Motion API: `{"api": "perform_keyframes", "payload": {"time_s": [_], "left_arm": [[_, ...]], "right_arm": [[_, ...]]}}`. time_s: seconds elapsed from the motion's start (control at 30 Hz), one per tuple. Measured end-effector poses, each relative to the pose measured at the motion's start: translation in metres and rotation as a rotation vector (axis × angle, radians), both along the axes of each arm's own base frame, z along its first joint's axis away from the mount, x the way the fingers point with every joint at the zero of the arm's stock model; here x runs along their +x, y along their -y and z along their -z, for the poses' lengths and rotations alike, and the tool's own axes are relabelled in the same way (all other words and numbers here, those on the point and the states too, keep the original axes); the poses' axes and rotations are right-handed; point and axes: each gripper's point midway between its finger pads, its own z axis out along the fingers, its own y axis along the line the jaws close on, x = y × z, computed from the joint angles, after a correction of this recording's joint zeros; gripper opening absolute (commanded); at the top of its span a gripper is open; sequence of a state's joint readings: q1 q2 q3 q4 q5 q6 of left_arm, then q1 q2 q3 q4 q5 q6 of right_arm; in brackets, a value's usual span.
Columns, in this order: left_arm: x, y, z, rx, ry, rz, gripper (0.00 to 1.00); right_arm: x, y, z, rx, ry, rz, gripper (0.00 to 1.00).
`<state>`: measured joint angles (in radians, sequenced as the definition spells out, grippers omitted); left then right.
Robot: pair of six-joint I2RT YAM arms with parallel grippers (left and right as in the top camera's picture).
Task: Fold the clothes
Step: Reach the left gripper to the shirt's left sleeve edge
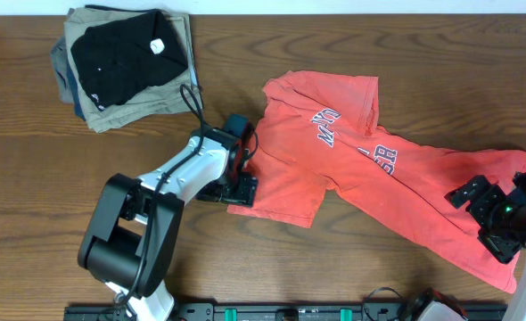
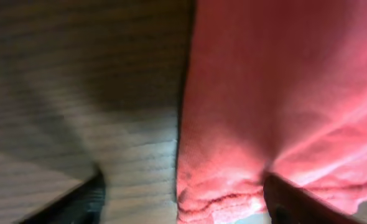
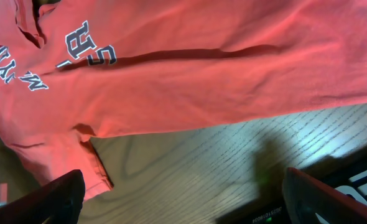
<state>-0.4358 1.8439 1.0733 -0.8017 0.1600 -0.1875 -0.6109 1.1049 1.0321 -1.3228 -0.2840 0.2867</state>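
The T-shirt (image 2: pixel 264 93) is blurred in the left wrist view; the black garment (image 1: pixel 125 53) hides most of the khaki garment (image 1: pixel 111 111).

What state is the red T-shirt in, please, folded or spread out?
Spread out but rumpled: the T-shirt lies stretched diagonally across the table, not neatly folded.

The shirt (image 1: pixel 290 169) sprawls diagonally over the counter (image 1: pixel 406 45) from its middle to the right edge. Bare wood lies open at the far right and near middle. A stack of folded garments (image 1: pixel 125 62) fills the far-left corner; the left arm (image 1: pixel 169 178) crosses the near-left wood.
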Motion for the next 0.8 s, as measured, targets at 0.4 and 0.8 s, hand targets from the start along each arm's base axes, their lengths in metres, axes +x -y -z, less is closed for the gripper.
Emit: {"api": "perform_keyframes", "payload": {"time_s": [0.4,0.8], "left_arm": [[0.005,0.000,0.002,-0.009,0.010,-0.023,0.06],[0.035,-0.094,-0.007,-0.021,0.006,-0.470,0.06]], "right_arm": [[-0.002,-0.001,0.001,0.002,-0.011,-0.001,0.99],[-0.021,0.014,0.007,-0.067,-0.123,0.115,0.99]]}}
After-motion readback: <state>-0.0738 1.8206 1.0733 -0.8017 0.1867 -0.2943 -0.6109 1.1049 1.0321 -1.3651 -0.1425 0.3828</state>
